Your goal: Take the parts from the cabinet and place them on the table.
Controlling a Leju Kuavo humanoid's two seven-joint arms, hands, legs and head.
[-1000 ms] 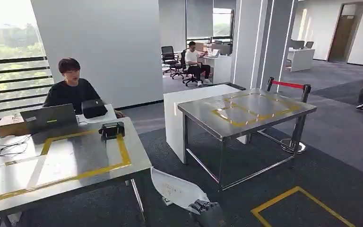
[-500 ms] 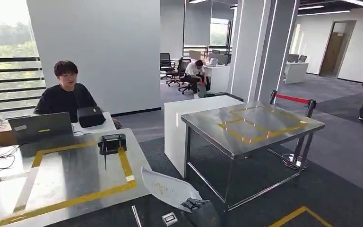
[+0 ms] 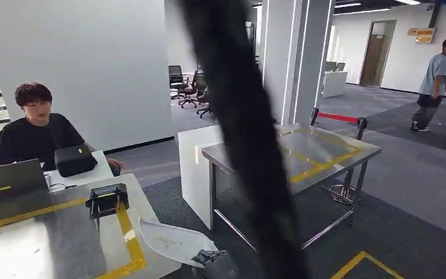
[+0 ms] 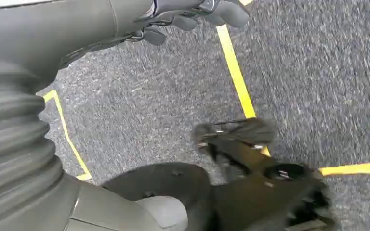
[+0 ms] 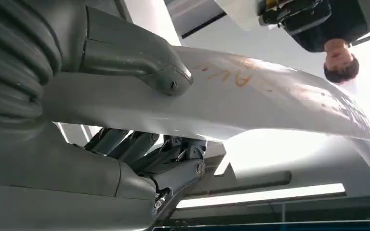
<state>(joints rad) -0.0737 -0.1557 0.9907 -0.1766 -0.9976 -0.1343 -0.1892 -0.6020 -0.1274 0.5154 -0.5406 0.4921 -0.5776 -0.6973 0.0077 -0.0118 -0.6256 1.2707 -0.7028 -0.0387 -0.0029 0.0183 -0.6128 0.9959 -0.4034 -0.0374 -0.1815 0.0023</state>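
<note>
One white, flat, curved plastic part [image 3: 171, 241] is gripped by the right hand [image 3: 215, 263]: in the right wrist view the grey thumb [image 5: 166, 77] is pressed on its top face and the darker fingers [image 5: 139, 144] are curled beneath it [image 5: 270, 103]. Most of the part is cantilevered out ahead of the hand, toward the steel table with yellow tape [image 3: 52, 238] that lies just beyond and to the left, so the hold is judged shallow; a sway while walking could let the part pivot or slip to the dark carpet [image 3: 395, 232]. Its far tip is seen close to the table's near corner, and a snag there could knock it loose. Further out on that table, a small black device [image 3: 107, 197] and a seated person [image 3: 32, 131] at a laptop [image 3: 9, 177] could be struck by a careless placement. The left hand [image 4: 192, 14] hangs over the carpet with fingers loosely curled around nothing. A blurred dark band [image 3: 238, 133] blocks part of the head view, which could hamper aiming.
</note>
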